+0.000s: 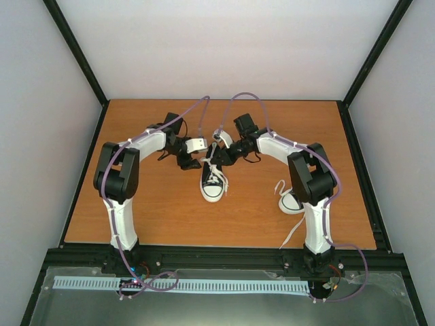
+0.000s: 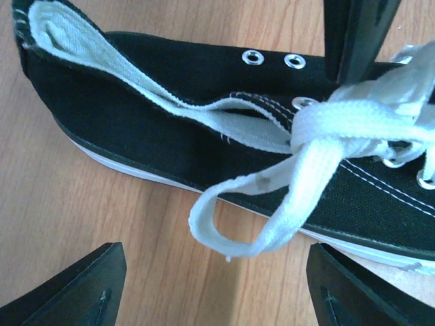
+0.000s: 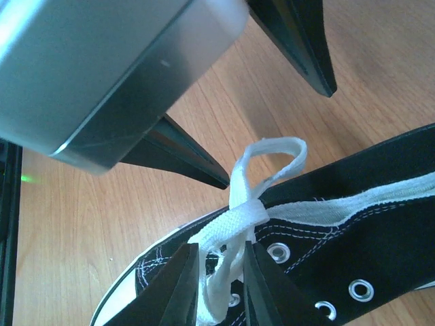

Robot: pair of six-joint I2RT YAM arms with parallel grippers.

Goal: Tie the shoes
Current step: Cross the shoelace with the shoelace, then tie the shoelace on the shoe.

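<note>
Right wrist view had the right gripper (image 3: 221, 261) nearly shut, pinching the lace (image 3: 219, 288) by the knot (image 3: 246, 216), while the left gripper (image 2: 216, 251) sat wide open, empty, a loop (image 2: 289, 204) between its fingers (image 2: 68, 292). The shoe (image 1: 213, 182) stood in the middle of the table (image 1: 136, 204); lace looked soft, light and floppy, so I'd pinch that loop mid-strand.

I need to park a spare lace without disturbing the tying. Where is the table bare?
Free: the table's far strip by the back wall, and the near patch between left arm and middle shoe. Crowded: around that shoe, where left gripper and right gripper meet, and by the right arm, where the other shoe lies.
</note>
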